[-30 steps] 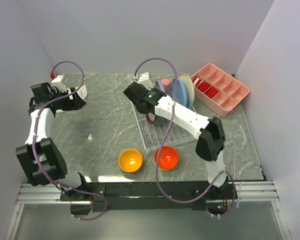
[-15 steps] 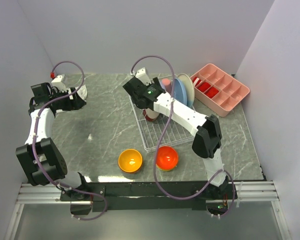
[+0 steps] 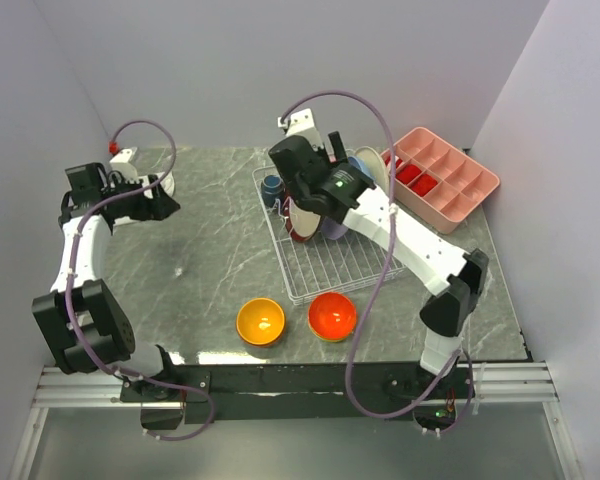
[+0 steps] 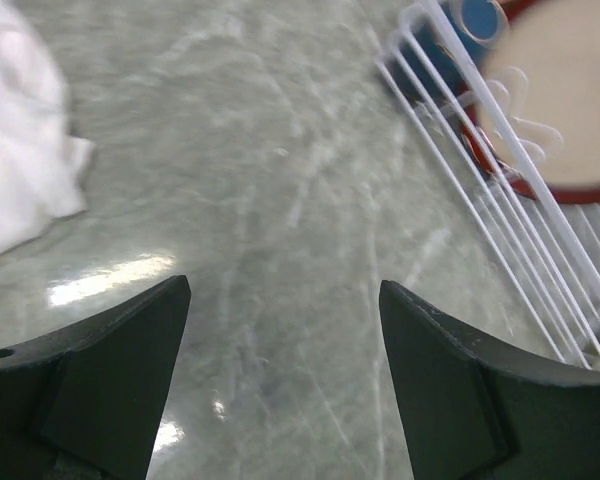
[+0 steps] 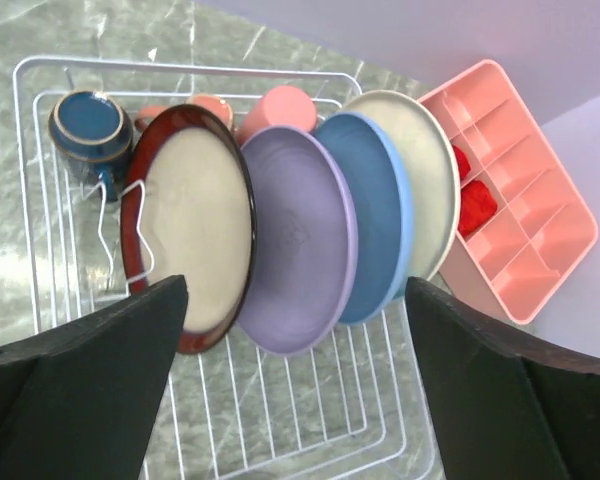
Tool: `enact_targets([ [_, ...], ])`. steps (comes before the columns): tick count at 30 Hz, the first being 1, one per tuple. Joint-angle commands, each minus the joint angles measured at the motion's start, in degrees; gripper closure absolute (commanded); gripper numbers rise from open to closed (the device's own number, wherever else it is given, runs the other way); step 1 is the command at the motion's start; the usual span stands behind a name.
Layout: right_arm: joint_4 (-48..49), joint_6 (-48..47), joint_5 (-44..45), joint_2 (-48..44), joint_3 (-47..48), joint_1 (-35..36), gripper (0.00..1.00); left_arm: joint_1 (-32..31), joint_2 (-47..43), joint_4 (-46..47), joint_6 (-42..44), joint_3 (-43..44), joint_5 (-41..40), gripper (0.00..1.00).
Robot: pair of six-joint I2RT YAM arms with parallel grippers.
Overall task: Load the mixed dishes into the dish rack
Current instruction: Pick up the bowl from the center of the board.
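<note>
— Where did the plates stand?
— Upright in the dish rack [image 3: 315, 278], mid-frame: dark-red-rimmed plate [image 5: 188, 228], lavender plate [image 5: 300, 235], blue plate [image 5: 375, 200] and cream plate [image 5: 425, 170] in a row, with the navy cup [image 5: 88, 122] at the upper left.
— And the grippers?
— The right gripper [image 5: 295, 290] hung above them, jaws wide apart and empty. The left gripper [image 4: 283, 290], at upper left, was also spread, over the table [image 4: 280, 180].
— The bowls?
— The orange-yellow bowl [image 3: 260, 321] and red-orange bowl [image 3: 332, 315] sat below the rack.

My bench [image 3: 220, 240] is grey-green marbled stone. On it stand the dish rack [image 3: 315, 296] right of centre, a pink compartment tray [image 3: 477, 205] in the far right corner, and a white cloth [image 4: 15, 150] far left. Near me an orange-yellow bowl [image 3: 260, 321] sits left of a red-orange bowl [image 3: 332, 316].
</note>
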Motion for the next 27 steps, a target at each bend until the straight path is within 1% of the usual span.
enact_targets([
  [1, 0.0, -2.0, -8.5, -4.9, -3.5, -0.7, 0.0, -3.7, 0.2, -12.1, 11.7, 5.4, 8.5, 0.16],
  [2, -1.1, -2.3, -12.0, -5.5, -3.5, -2.2, 0.0, -5.5, 1.0, -15.4, 14.8, 6.9, 9.7, 0.15],
  [3, -2.1, -2.6, -16.3, -6.2, -3.6, -3.0, 0.0, -6.5, 1.8, -21.9, 17.8, 7.7, 9.2, 0.15],
  [4, -4.5, -3.9, -24.5, -7.2, -3.6, -4.1, 0.0, -7.8, 3.9, -25.6, 23.7, 8.6, 8.2, 0.15],
  [5, -5.8, -4.8, -30.7, -7.7, -3.4, -6.4, 0.0, -10.7, 4.9, -29.2, 26.1, 10.2, 7.2, 0.15],
  [6, -7.1, -7.9, -35.8, -8.0, -3.5, -7.9, 0.0, -12.3, 5.6, -34.5, 27.9, 10.6, 5.8, 0.15],
  [7, -8.6, -11.8, -40.2, -8.6, -4.2, -9.3, 0.0, -13.8, 6.1, -36.1, 29.5, 10.3, 5.5, 0.15],
  [8, -8.5, -12.5, -46.0, -10.7, -7.3, -12.4, 0.0, -17.1, 5.9, -37.1, 29.9, 8.7, 5.4, 0.15],
  [10, -7.0, -15.0, -49.6, -13.5, -11.6, -14.6, 0.0, -19.3, 3.1, -34.4, 27.4, 5.8, 3.5, 0.14],
  [11, -6.3, -16.2, -51.3, -15.8, -16.0, -15.6, 0.0, -22.4, 1.8, -33.0, 26.7, 2.7, 2.9, 0.14],
  [12, -5.4, -17.5, -51.7, -17.4, -18.4, -16.4, 0.0, -23.7, 1.0, -31.3, 26.0, 1.5, 2.0, 0.14],
  [13, -4.1, -20.9, -52.2, -18.8, -20.6, -16.4, 0.0, -25.0, -0.4, -31.1, 25.9, 0.5, 1.6, 0.13],
  [14, -3.2, -22.0, -52.9, -20.3, -25.1, -16.3, 0.0, -27.5, -0.8, -30.9, 25.7, -0.8, 1.6, 0.14],
  [15, -1.9, -22.5, -53.3, -23.6, -27.4, -16.2, 0.0, -28.5, -1.0, -31.1, 25.5, -1.3, 1.8, 0.14],
  [17, 2.0, -21.3, -52.7, -26.0, -31.9, -16.1, 0.0, -31.0, -1.2, -30.7, 24.5, -1.9, 2.8, 0.14],
  [19, 4.0, -19.2, -51.5, -27.3, -33.4, -16.1, 0.0, -32.6, -0.4, -30.5, 23.8, -1.9, 2.4, 0.16],
  [22, 6.8, -20.5, -50.3, -29.8, -36.5, -16.1, 0.0, -37.5, 1.2, -30.4, 23.5, -3.0, 0.4, 0.19],
  [23, 7.1, -21.0, -49.5, -30.2, -36.9, -16.1, 0.0, -40.4, 1.2, -29.5, 22.6, -3.7, -3.0, 0.19],
  [24, 7.8, -21.1, -48.4, -30.5, -36.9, -16.1, 0.0, -41.8, 1.0, -27.3, 20.4, -4.4, -4.2, 0.2],
  [26, 8.4, -21.3, -46.5, -31.1, -36.5, -16.3, 0.0, -43.7, 0.9, -25.3, 17.9, -5.5, -6.7, 0.21],
  [27, 8.8, -21.5, -46.3, -31.4, -36.4, -16.5, 0.0, -43.7, 1.3, -23.9, 15.9, -5.8, -7.1, 0.22],
])
